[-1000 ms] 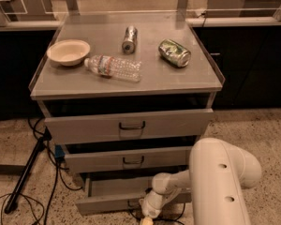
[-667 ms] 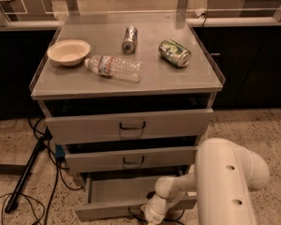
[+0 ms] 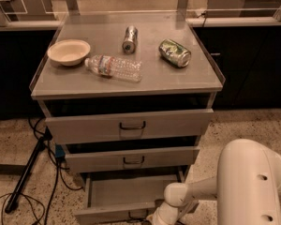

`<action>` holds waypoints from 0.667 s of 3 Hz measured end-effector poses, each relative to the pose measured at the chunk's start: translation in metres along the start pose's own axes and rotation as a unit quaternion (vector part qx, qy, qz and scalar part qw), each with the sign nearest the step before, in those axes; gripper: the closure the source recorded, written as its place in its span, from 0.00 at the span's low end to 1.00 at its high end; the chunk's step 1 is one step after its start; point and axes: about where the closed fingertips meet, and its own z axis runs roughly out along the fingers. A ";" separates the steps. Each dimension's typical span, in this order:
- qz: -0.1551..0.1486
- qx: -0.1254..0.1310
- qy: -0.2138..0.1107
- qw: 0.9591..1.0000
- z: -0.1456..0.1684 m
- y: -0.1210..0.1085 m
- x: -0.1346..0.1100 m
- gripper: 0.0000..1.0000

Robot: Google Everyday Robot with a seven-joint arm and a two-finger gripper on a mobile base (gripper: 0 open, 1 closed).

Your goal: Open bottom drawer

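The bottom drawer (image 3: 126, 191) of the grey metal cabinet is pulled out, showing its plain grey tray. Its narrow front (image 3: 112, 216) lies at the lower edge of the view, with the small dark loop handle (image 3: 137, 214) at centre. My gripper (image 3: 155, 218) is at the end of the white arm (image 3: 196, 191), right beside the handle at the drawer front; its fingertips are cut off by the bottom edge. The mid-sized drawer (image 3: 131, 159) and the tallest top drawer (image 3: 129, 125) stand slightly out above.
On the cabinet top (image 3: 187, 81) lie a cream bowl (image 3: 69, 52), a plastic water bottle (image 3: 114, 68), a silver can (image 3: 129, 39) and a green can (image 3: 174, 52), both on their sides. A black stand leg and cables (image 3: 25, 177) lie on the floor at left. Dark counters stand behind.
The bottom drawer has slid further out toward the camera, showing more of its tray. My gripper and arm have moved up and forward with the drawer front.
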 end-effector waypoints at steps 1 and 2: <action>-0.001 0.000 0.000 1.000 0.000 0.000 0.000 0.00; -0.013 0.008 -0.003 1.000 0.020 -0.041 -0.025 0.00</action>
